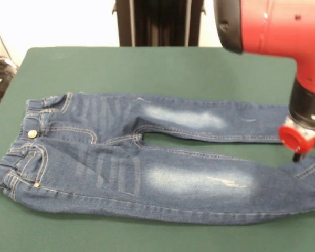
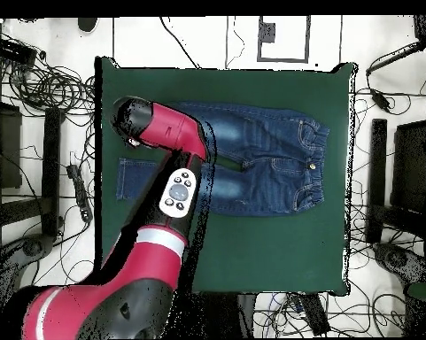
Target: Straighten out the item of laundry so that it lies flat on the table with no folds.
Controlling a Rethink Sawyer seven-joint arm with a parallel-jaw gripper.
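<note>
Jeans (image 1: 147, 157) flat but for one folded leg end; jaws (image 1: 298, 153) above cuffs.

the small blue jeans (image 1: 147, 157) lie spread out on the green bench (image 1: 147, 68). both legs lie side by side, with a thin gap between them. each leg has a pale, faded patch on it. the waist has small metal buttons and tan stitching. the cloth looks mostly flat.
</note>
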